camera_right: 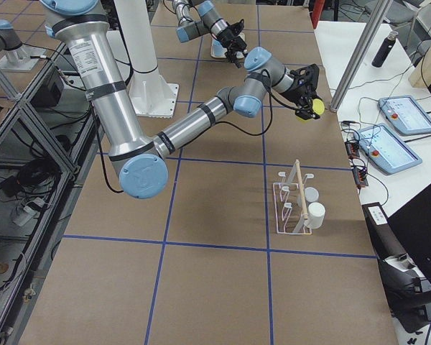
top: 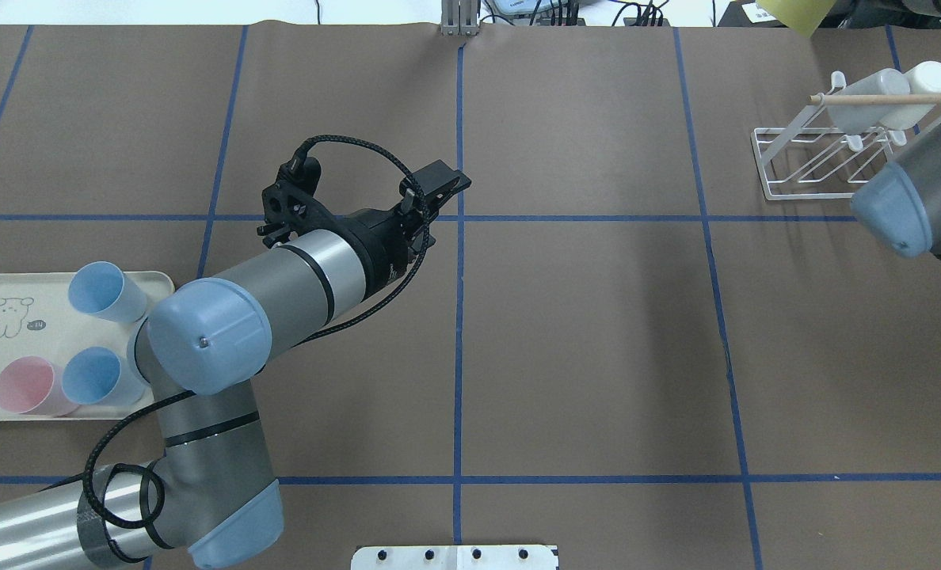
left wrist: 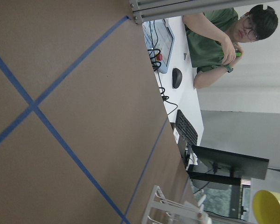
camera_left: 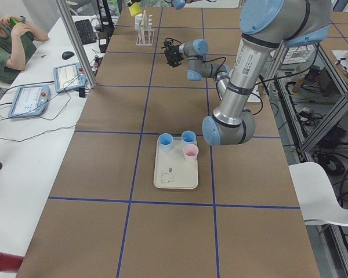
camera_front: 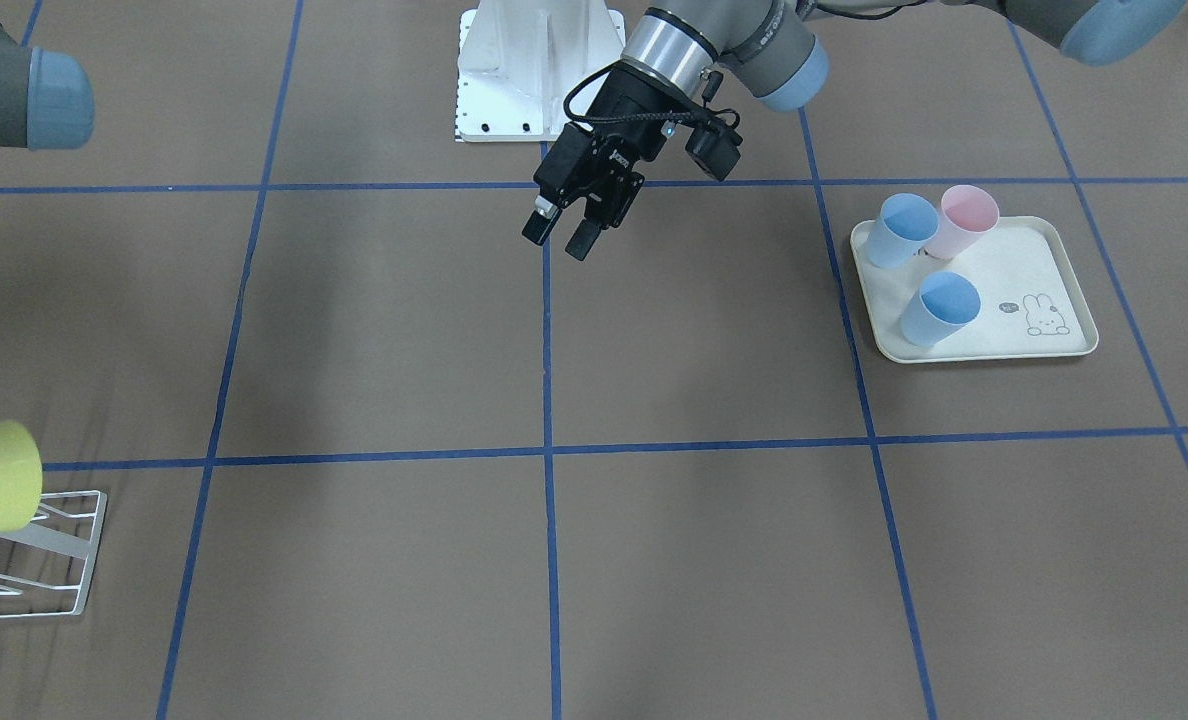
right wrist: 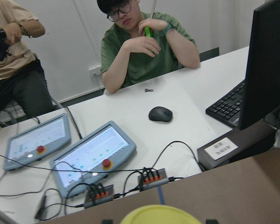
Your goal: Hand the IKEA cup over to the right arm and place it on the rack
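— Cup point(camera_right: 317, 107), yellow: who has it?
— Right pincer point(camera_right: 309, 103). Its jaws are closed on the cup's sides, holding it aloft and tipped sideways. It is apart from the rack point(camera_right: 291, 208) and not yet on it. I judge the sideways hold is meant to let the mouth slide over a peg.
— The other pincer?
— Left pincer point(camera_front: 559, 235) hangs over the middle of the table point(camera_front: 374, 330), jaws parted, nothing between them. The handover reads as done; placing remains.
— Rack condition?
— Upright near the table's right end, with two white cups point(top: 930, 79) hung on it beside a wooden rod point(top: 823, 99). Which peg is free, I cannot tell.
— Elsewhere?
— Tray point(camera_front: 1044, 270) at the left end carries two blue cups point(camera_front: 942, 308) and a pink cup point(camera_front: 966, 220), well apart from the work.
— Obscured?
— The front view cuts the cup and right pincer at the frame edge. The overhead shows only a corner of the cup. The right wrist camera catches just its rim, so the contact itself is hidden. People point(right wrist: 140, 46) sit beyond the table.
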